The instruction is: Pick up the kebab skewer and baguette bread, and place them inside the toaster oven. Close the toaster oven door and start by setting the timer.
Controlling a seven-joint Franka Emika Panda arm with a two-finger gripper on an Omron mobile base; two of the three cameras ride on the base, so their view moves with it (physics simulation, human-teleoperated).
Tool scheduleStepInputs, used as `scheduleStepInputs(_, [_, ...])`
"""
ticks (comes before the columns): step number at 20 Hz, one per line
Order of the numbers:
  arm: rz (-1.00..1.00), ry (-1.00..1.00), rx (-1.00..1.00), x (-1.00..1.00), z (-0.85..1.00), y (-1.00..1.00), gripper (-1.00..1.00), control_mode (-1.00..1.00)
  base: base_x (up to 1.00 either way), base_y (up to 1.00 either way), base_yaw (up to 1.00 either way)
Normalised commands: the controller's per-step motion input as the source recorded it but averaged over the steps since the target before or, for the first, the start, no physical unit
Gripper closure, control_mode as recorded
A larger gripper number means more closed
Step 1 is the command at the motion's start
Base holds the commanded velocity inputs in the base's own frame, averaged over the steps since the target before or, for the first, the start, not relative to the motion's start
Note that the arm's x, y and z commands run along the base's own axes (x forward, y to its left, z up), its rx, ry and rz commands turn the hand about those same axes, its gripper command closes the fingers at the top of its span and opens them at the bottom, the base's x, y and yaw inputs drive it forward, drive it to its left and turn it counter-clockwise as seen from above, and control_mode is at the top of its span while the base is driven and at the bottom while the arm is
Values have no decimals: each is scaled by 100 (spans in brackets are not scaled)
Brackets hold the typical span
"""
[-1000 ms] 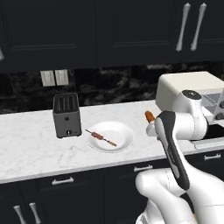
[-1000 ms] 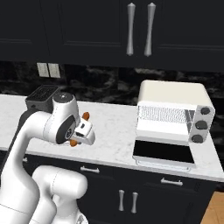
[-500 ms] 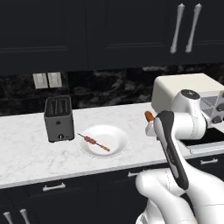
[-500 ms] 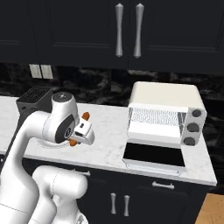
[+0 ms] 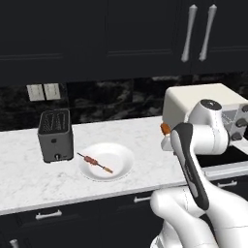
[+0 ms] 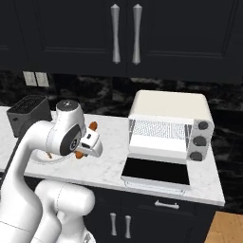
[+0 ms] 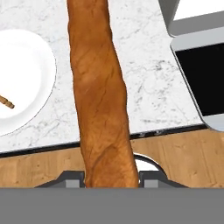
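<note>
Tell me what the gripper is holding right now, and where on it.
The gripper holds the baguette bread, clamped around its middle, the loaf sticking out on both sides of the fingers.

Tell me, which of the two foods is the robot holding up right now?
The baguette bread, the thick orange-brown loaf clamped in the gripper. The thin kebab skewer lies on the white plate.

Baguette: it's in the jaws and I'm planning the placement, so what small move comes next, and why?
Probably carry the baguette sideways toward the oven. The loaf is gripped above the counter, the oven door lies open with the rack bare, and the skewer waits on the plate.
</note>
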Motion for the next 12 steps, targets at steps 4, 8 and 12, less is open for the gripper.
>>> scheduleStepInputs(4, [0, 0, 0, 0, 0, 0, 100, 100, 43, -19, -1])
scheduleStepInputs(8, [0, 0, 0, 0, 0, 0, 100, 100, 42, -7, -9])
scheduleStepInputs(12, [0, 0, 0, 0, 0, 0, 100, 100, 7, -11, -1])
